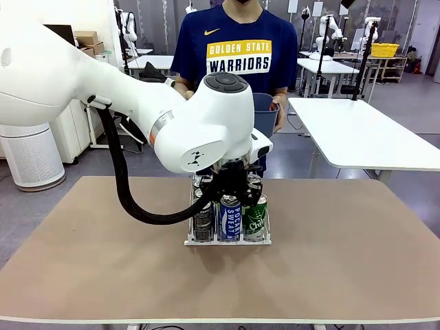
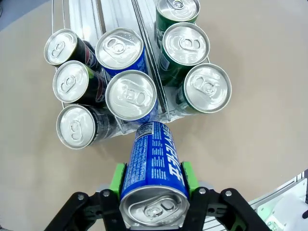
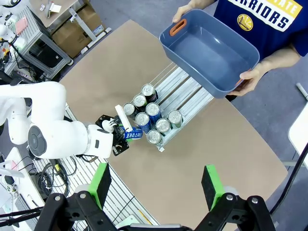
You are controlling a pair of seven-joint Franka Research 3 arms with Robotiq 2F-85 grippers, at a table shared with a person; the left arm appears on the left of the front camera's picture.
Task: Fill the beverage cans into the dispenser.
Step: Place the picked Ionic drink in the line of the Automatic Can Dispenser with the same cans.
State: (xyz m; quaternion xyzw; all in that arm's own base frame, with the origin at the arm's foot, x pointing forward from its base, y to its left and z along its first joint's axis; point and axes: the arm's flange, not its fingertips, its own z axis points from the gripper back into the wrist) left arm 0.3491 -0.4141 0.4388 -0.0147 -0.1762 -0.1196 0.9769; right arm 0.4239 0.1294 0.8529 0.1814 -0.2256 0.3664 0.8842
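Centre-frame on the brown table (image 1: 357, 261), the dispenser (image 2: 144, 43) holds eight cans (tub emptied), left gripper (image 2: 154, 180) clamping a blue can (image 2: 154, 168), right gripper (image 3: 156, 185) spread, empty.

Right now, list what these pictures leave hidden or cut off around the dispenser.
- Front view: the left arm covers the dispenser's back rows and the left tool's grip.
- Left wrist view: the held Pocari Sweat can hides the table beneath it; the top edge cuts off the lanes' far end.
- Right wrist view: the blue tub covers the dispenser's far end.
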